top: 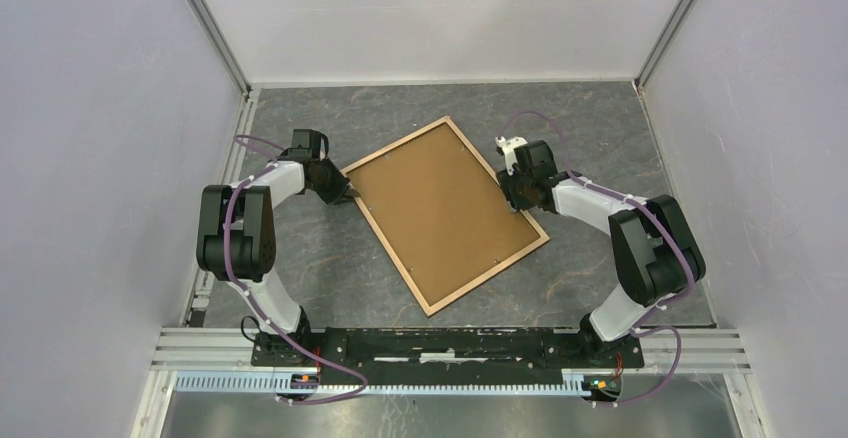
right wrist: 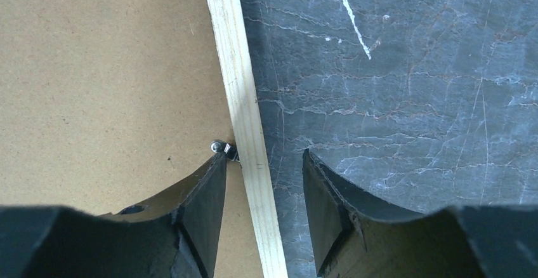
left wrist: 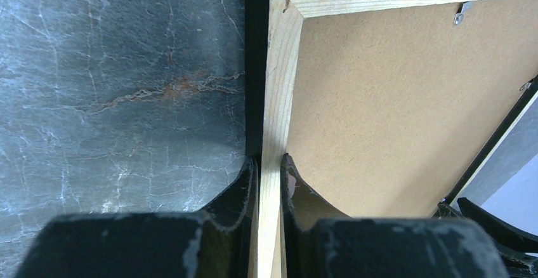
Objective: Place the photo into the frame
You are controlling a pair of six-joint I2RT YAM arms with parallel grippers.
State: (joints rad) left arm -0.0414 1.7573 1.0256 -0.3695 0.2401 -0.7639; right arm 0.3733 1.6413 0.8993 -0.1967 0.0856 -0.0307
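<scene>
Left tool (left wrist: pixel 269 164) clamped on frame (left wrist: pixel 279 87) rail. Right tool (right wrist: pixel 263 160) spread, straddling opposite rail beside clip (right wrist: pixel 219 145). Frame flat on worktop (top: pixel 330 268), backing board (top: pixel 445 208) up. Photo not in view. Frame likely light, stiff, thin-railed, may slide; you grip rails, not board.

Setting: robot test cell, lab type. Pale plain wall panels (top: pixel 100 108) close three sides, joined by metal corner posts (top: pixel 215 28). The table top (top: pixel 400 108) is covered in a dark grey marble-pattern sheet. Two robot arms (top: pixel 235 228) are bolted to a slotted metal rail (top: pixel 450 353) at the near edge, with purple cables (top: pixel 330 390) tied along them. Probably a purpose-built enclosure; the panels hide the room beyond.
</scene>
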